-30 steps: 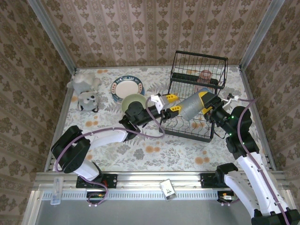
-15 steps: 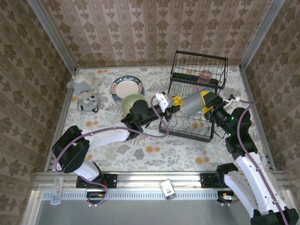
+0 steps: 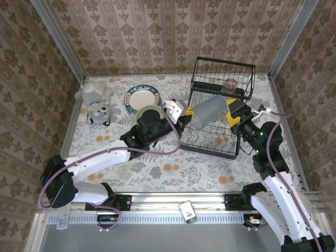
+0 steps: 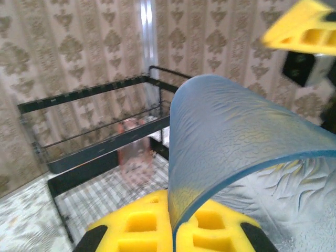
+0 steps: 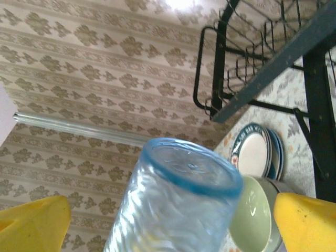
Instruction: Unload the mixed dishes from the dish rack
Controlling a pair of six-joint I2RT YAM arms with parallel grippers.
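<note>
The left jaws are clenched on the rim of the bluish cup [image 4: 231,142], while the right jaws stand released, spread wide on either side of its other end. The cup lies on its side in the air over the lower tier of the dish rack [image 3: 210,149] (a pink cup [image 3: 230,84] sits beneath the far upper shelf). Left of the rack, a pale green bowl [image 3: 149,112] and stacked plates [image 3: 142,97] rest on the worktop [image 3: 173,168].

I count one black wire dish rack [image 3: 210,152], one bluish cup [image 3: 207,111], one pink cup [image 3: 230,84], and one pale green bowl [image 3: 149,110]. The stacked plates [image 3: 143,97] number at least two. There is one white plush toy [image 3: 93,92] and one grey plush toy [image 3: 98,113].
</note>
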